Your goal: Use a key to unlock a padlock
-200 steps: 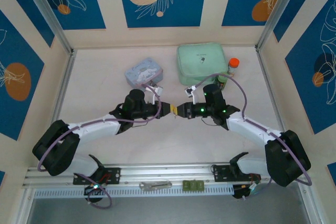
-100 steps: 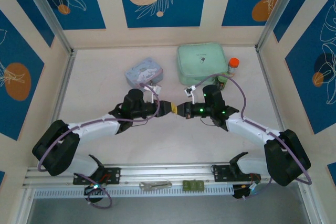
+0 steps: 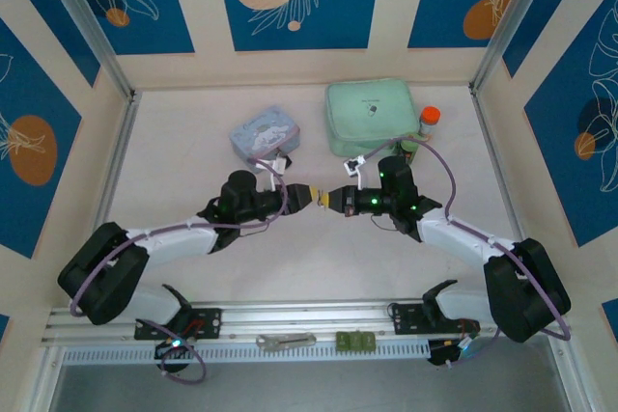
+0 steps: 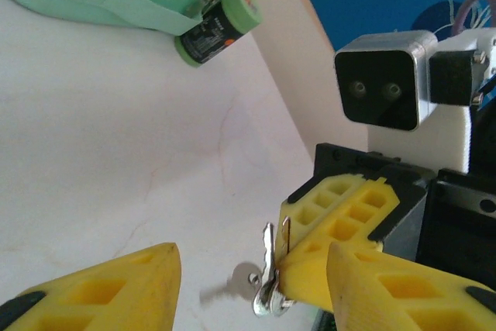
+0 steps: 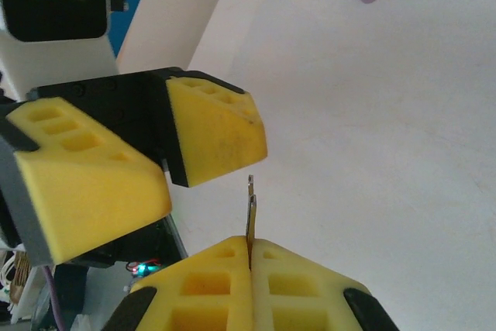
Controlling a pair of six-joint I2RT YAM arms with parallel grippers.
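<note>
My right gripper (image 5: 250, 244) is shut on the key (image 5: 251, 211), a thin silvery blade standing up from its closed yellow fingertips. In the left wrist view the key bunch (image 4: 270, 273) sticks out of those shut fingers, and one loose key (image 4: 242, 281) hangs blurred beside it. My left gripper (image 4: 252, 261) is open, one finger on each side of the bunch and not touching it. From above, the left gripper (image 3: 301, 197) and right gripper (image 3: 334, 202) face each other tip to tip over mid-table. The padlock is out of view.
A pale blue tin (image 3: 265, 132) lies behind the left gripper. A mint green pouch (image 3: 372, 115) and two bottles, one with a green cap and one with an orange cap (image 3: 425, 127), stand behind the right one. A grey metal tool (image 3: 286, 341) lies on the front rail.
My left gripper has drawn back a little to the left, and a small gap now separates it from the right gripper. The right gripper has hardly moved.
</note>
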